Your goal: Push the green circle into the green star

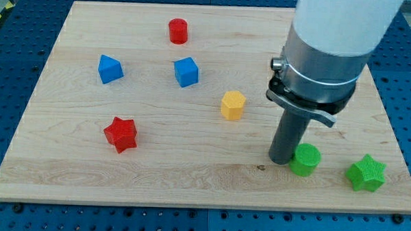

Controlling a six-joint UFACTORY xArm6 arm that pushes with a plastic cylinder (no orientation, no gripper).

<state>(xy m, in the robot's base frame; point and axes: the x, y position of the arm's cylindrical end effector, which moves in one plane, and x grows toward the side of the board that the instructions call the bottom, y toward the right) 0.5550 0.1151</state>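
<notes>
The green circle [305,159] sits on the wooden board near the view's bottom right. The green star [366,173] lies to its right, a short gap apart. My tip [281,160] rests on the board right against the green circle's left side. The arm's white and grey body rises from it toward the view's top right.
A yellow hexagon block [232,105] lies up and left of my tip. A blue cube [186,71], a blue block [110,69], a red cylinder [178,31] and a red star [120,134] lie further left. The board's bottom edge [202,206] is close below the green blocks.
</notes>
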